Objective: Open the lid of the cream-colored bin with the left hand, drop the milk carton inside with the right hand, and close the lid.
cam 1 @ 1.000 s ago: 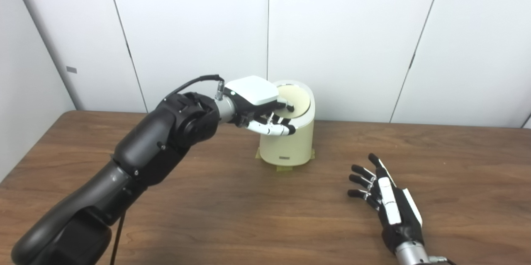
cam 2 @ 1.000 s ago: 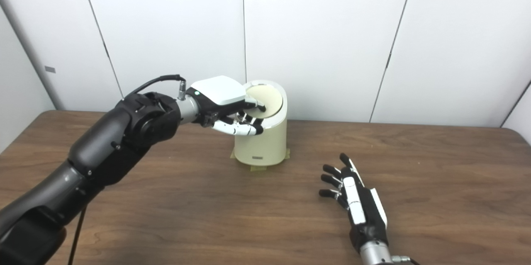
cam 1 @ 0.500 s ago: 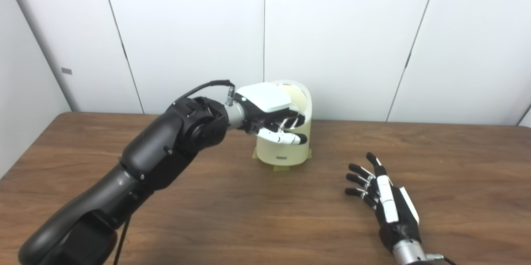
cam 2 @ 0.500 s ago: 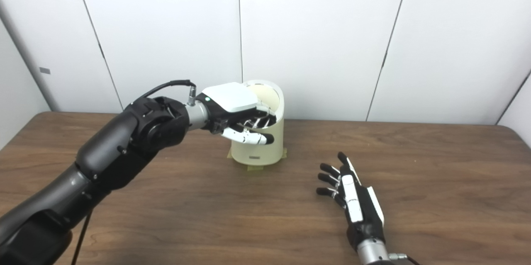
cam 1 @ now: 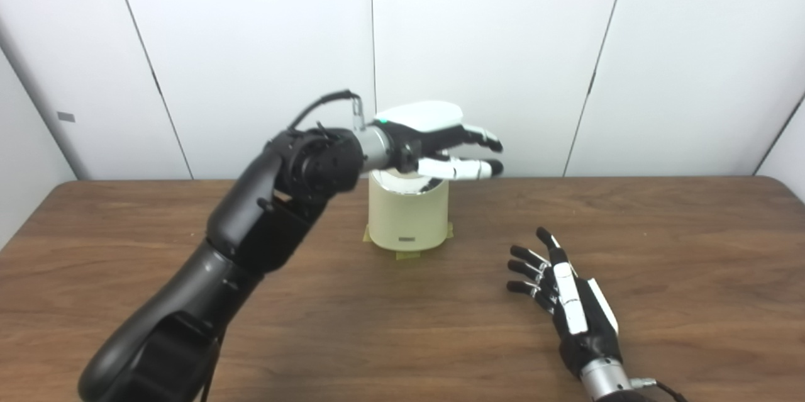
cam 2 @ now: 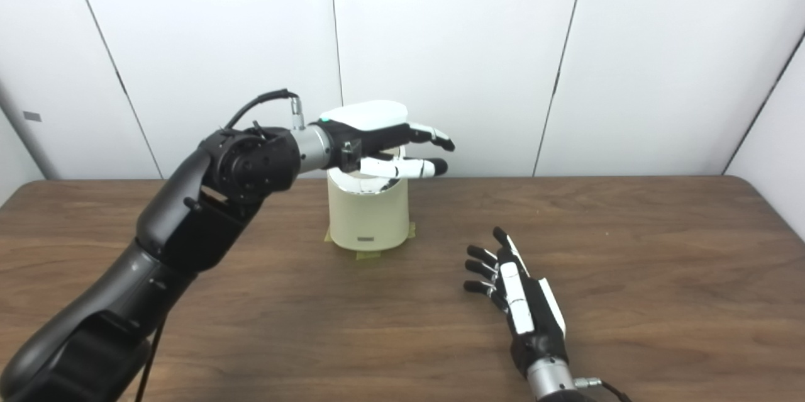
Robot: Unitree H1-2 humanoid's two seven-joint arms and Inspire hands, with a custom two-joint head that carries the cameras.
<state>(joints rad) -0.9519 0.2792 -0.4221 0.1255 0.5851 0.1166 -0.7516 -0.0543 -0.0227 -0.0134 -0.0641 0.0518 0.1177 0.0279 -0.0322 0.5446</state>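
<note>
Now one bin (cam 1: 407, 216) – left hand (cam 1: 434, 141) above, right hand (cam 1: 569, 301) flat, fingers apart on both

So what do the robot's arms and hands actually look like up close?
The left arm is bulky, glossy black-grey, with a silver wrist and a black cable looping above it. The left hand has a white back shell with a green light, black fingers and white segments. The right hand matches: black with white plates and a silver wrist.
</note>
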